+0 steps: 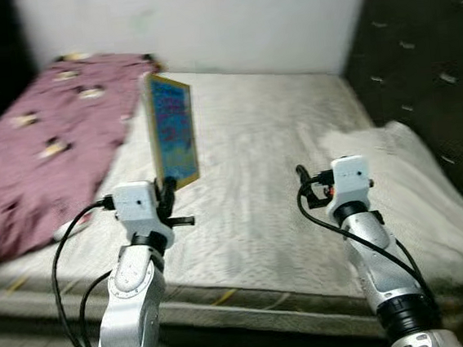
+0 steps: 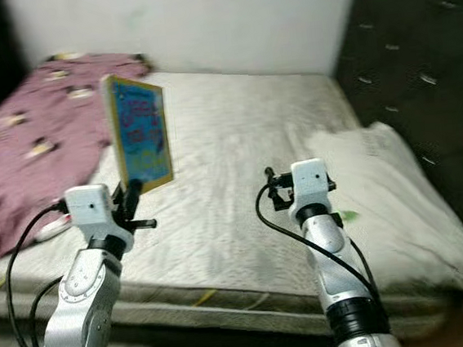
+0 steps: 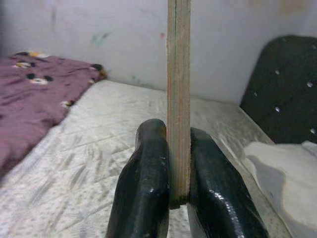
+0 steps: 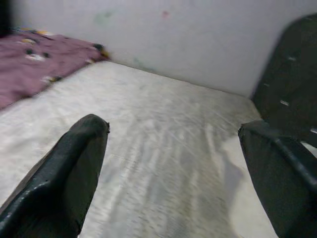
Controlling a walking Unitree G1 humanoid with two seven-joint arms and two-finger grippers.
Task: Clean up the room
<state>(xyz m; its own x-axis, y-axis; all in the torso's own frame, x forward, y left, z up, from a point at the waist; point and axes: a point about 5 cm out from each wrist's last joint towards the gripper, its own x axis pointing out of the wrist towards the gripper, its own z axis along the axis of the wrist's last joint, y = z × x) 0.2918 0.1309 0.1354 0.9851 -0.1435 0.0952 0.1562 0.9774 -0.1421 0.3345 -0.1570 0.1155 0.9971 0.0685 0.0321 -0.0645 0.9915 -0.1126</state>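
Bed point(image 1: 277, 136): bare mattress, pale grey-white quilted cover, fills centre of head view. Maroon blanket point(image 1: 40, 143) with small light and dark print spread over the bed from 9 to 11 o'clock, reaching the wall. White wall point(image 1: 225, 18) along 12 o'clock edge, faint green smudge on it. Dark tufted headboard point(image 1: 427, 73) at 1 to 3 o'clock, buttons visible. White pillow point(image 1: 412, 172) lies on the mattress at 3 o'clock, just beside the headboard. Views slightly blurred.
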